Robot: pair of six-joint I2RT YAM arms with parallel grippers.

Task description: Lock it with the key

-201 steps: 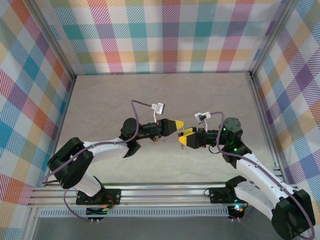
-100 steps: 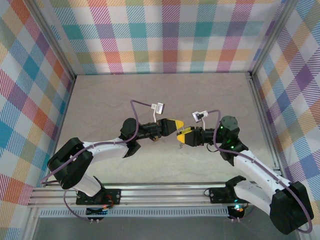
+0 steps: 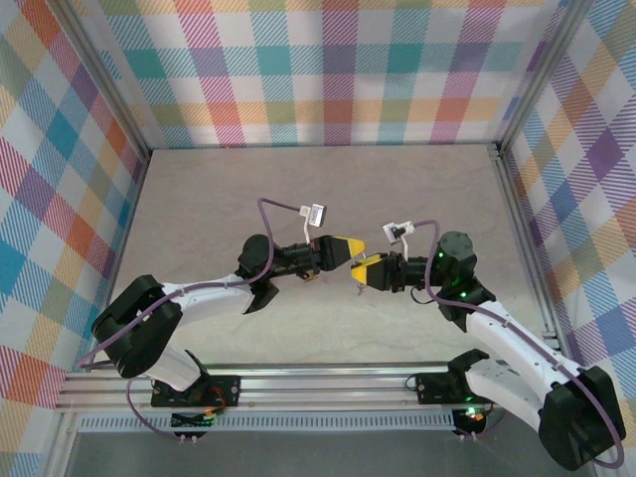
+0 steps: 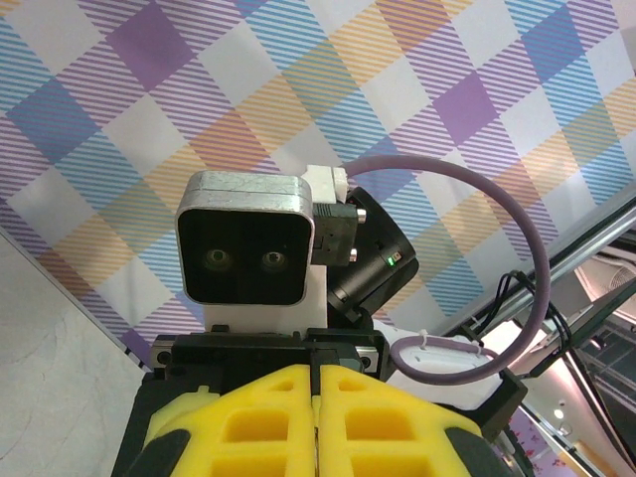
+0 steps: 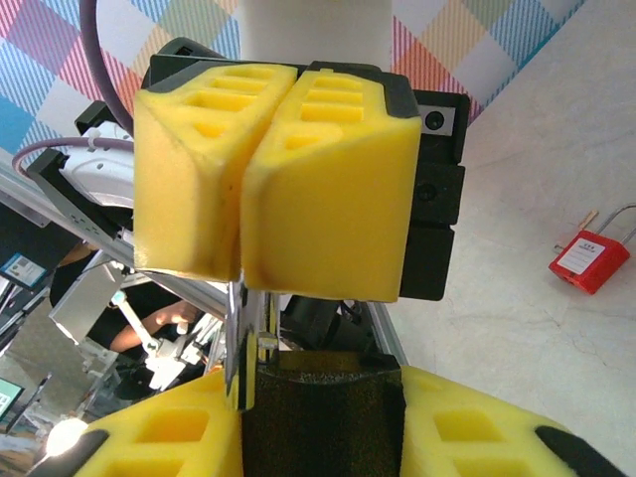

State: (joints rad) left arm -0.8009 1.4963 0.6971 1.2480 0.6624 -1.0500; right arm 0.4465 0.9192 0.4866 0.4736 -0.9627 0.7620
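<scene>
i see the left gripper (image 3: 348, 248) pressed shut on a metal shackle, legs pointing at the right gripper (image 3: 366, 273); the right jaws stand apart around a black padlock body, the shackle just beside one finger (image 5: 149, 437); the red padlock (image 5: 593, 260) lies on the table (image 5: 517, 328), well apart.

You have bright, even light from overhead: the table (image 3: 199, 219) reads clearly, and the arms throw only soft, pale shadows on it. In your left wrist view the left pincer (image 4: 316, 417) sits very close and looks slightly soft. In your right wrist view the metal shackle is crisp against a dim, blurred background at lower left, where a bright spot (image 5: 62, 437) flares white.
</scene>
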